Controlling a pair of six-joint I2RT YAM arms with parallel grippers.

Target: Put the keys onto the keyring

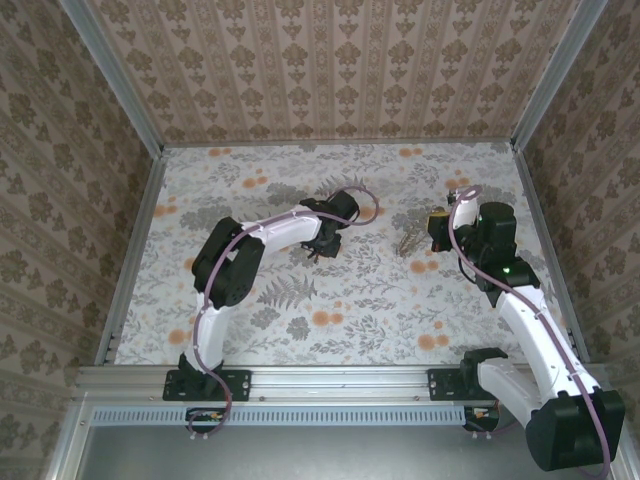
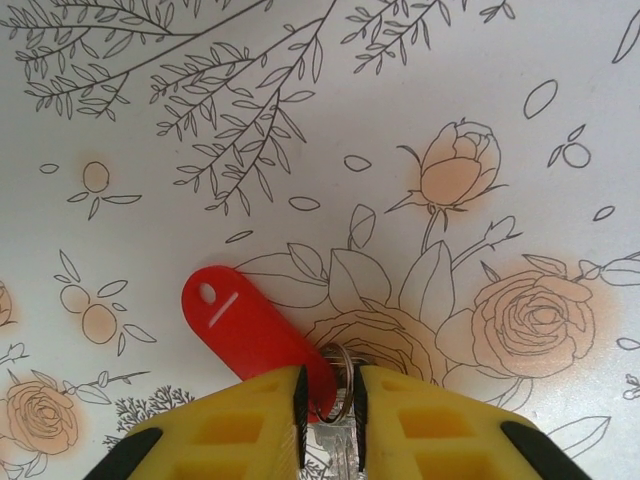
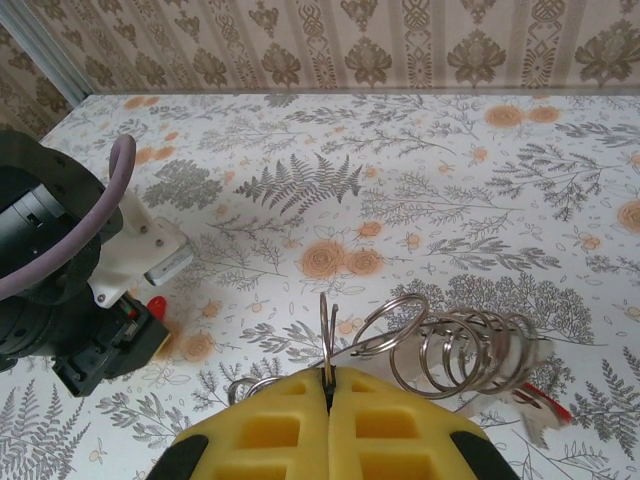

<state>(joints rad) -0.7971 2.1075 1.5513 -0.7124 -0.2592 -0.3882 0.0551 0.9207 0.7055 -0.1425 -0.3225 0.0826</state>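
- The left claw (image 2: 330, 385) is down at the middle of the flowered worktop (image 1: 330, 180), its yellow fingers (image 2: 230, 430) closing on the red-tagged key (image 2: 245, 330).
- From its wrist camera, the key's small steel loop (image 2: 341, 378) and a bit of metal blade sit between the pads. The red tag sticks out towards 10 o'clock, lying flat on the printed roses.
- The right claw (image 3: 328, 378) is off at 3 o'clock from the left one, well apart from it. Its pads are pressed together, with the thin edge of one ring (image 3: 327, 330) pinched upright between them.
- That ring belongs to the keyring (image 3: 455, 350), a bunch of shiny steel split rings. The bunch trails away from the claw towards 3 o'clock and hangs in the air.
- From above, the bunch lies just at 8 o'clock of the right claw, between the two arms.
- At the far end of the bunch, towards 4 o'clock, is a whitish key (image 3: 540, 420) with a red tip, touching the last rings. I can't tell whether it is threaded on.
- From the right wrist camera, the left arm's black wrist (image 3: 50, 290) and mauve cable (image 3: 110, 190) stand at 9 o'clock, with a speck of red under them.
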